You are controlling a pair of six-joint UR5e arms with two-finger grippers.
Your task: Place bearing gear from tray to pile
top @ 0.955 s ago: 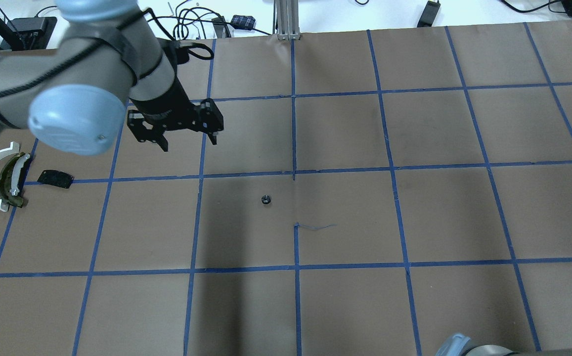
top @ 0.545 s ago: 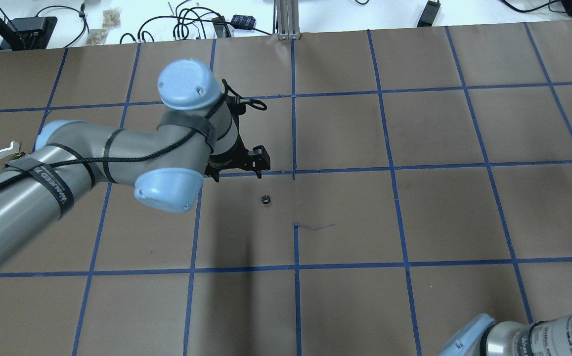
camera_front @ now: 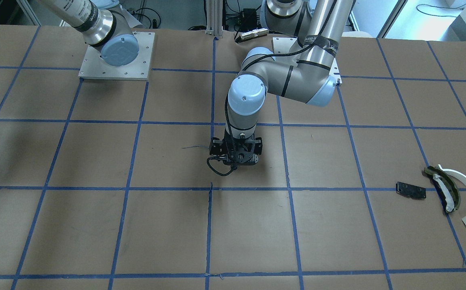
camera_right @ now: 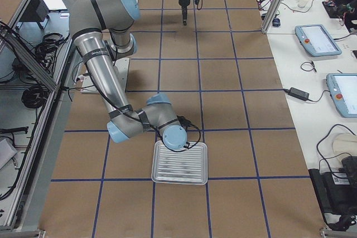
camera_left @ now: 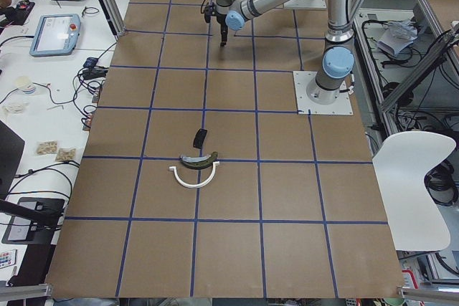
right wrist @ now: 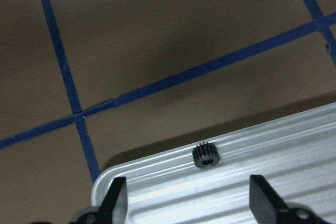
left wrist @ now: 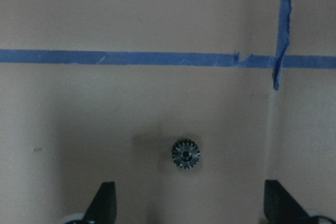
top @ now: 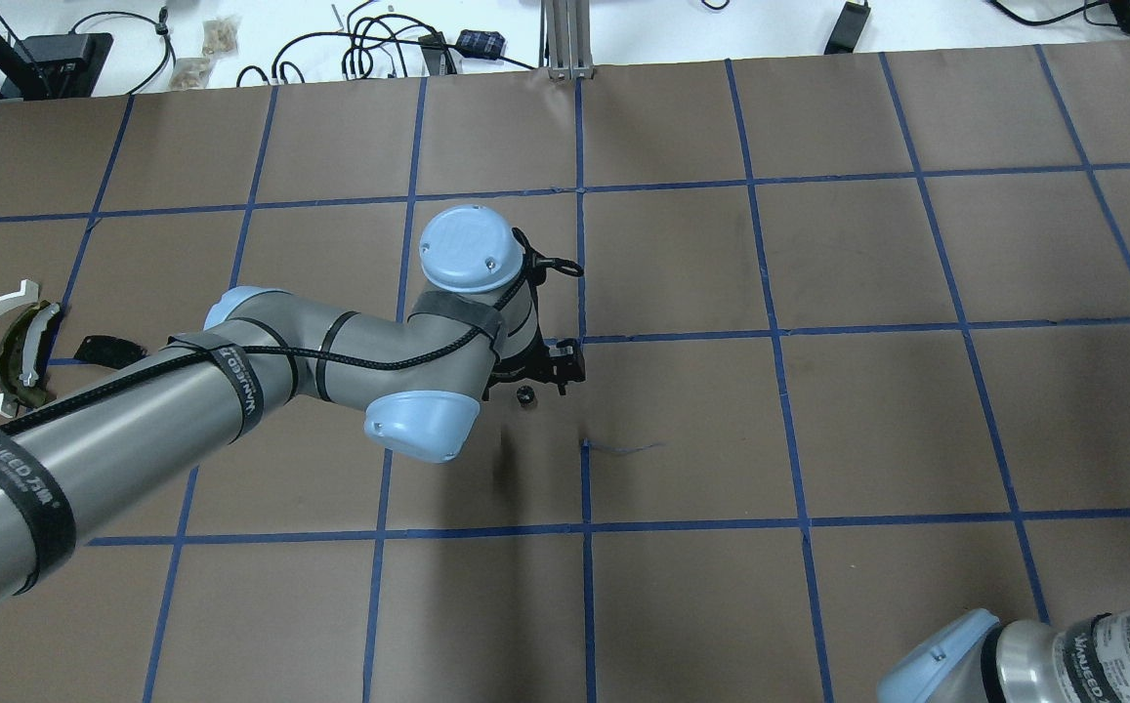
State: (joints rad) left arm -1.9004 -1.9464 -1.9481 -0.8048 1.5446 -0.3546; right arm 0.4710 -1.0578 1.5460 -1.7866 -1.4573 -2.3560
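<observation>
Brown paper with blue tape squares covers the tabletop [top: 916, 410]. The ribbed silver tray [camera_right: 184, 168] lies under my right pincer [right wrist: 186, 195], and the pile [top: 22, 351] of white and olive curved parts is well apart from my left pincer [left wrist: 191, 200]; both are released. One small black toothed gear [right wrist: 206, 156] sits near the tray's rim, and a second gear [left wrist: 186, 154] lies on the tabletop below my left.

Left arm [top: 262, 366]: silver-grey tubes, pale-blue round joint caps [top: 472, 249] with small screws, black straps [top: 237, 391] lettered white, a black cable [top: 369, 363] strung along, black left gripper [left wrist: 191, 205]. Right arm [camera_right: 95, 65] alike, with a white label [top: 1126, 640] printed in black.
</observation>
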